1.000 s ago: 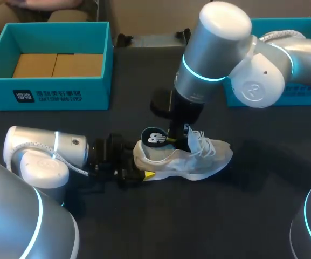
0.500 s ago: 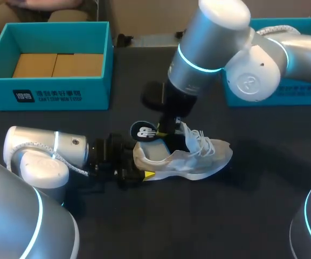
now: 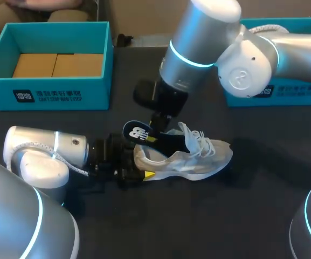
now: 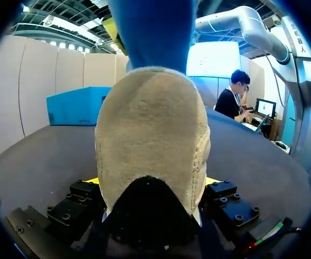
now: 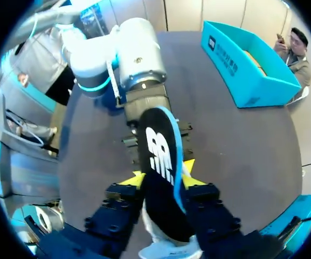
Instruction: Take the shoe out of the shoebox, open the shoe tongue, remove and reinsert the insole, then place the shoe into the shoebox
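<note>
Right claw (image 3: pixel 156 127) grasps the dark insole (image 3: pixel 144 134), its heel end raised above a pale shoe (image 3: pixel 198 156) on the dark surface (image 3: pixel 241 216).
The left claw (image 4: pixel 152 181), low at the shoe's rear, is clenched on the heel, a yellow tip showing either side. The right wrist view shows the insole pinched between that claw's two fingers, its forward end down inside the shoe. The shoe sits upright, well apart from the open teal shoebox (image 3: pixel 53 86).

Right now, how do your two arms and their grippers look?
The left arm and right arm are rounded silver-grey tubes with glowing cyan rings. A white cable runs along each. The left gripper and right gripper are black, with yellow tips.
</note>
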You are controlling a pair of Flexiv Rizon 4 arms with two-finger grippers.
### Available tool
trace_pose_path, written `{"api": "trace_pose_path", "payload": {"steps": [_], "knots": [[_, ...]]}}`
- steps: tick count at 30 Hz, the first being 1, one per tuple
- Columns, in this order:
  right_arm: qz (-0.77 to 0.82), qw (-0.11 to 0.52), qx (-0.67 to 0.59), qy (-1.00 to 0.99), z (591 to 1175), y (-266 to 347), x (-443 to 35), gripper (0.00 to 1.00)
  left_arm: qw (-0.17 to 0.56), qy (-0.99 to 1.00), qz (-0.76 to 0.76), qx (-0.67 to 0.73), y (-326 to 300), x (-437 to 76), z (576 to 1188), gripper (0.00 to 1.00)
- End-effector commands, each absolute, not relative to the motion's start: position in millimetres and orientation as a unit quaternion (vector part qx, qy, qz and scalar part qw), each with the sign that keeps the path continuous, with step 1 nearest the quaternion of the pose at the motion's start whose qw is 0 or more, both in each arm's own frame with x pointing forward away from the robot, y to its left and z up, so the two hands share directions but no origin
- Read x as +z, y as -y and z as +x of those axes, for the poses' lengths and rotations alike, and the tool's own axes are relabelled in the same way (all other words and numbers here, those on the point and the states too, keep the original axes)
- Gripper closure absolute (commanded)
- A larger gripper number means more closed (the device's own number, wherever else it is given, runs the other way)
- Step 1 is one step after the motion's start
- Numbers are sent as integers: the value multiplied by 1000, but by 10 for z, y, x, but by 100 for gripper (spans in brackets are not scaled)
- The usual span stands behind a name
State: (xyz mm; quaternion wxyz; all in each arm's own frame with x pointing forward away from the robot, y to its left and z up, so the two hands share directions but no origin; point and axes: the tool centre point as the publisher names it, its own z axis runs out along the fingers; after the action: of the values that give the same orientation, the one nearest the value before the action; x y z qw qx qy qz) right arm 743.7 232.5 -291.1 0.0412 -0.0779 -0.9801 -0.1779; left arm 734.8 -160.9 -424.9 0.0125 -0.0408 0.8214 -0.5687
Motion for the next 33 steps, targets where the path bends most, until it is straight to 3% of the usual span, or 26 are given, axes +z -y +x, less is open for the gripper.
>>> {"api": "trace_pose_path", "payload": {"steps": [1,10,33], "knots": [[-70,66,-193,977,7370,-2248,-2884,0,12,-823,-41,-566,1618,-4260,7362,100],[-15,154,-170,973,7390,-2153,-2869,0,12,-823,-41,-566,1618,-4260,7362,100],[-28,174,-192,965,7429,-2147,-2917,0,12,-823,-41,-566,1618,-4260,7362,100]]}}
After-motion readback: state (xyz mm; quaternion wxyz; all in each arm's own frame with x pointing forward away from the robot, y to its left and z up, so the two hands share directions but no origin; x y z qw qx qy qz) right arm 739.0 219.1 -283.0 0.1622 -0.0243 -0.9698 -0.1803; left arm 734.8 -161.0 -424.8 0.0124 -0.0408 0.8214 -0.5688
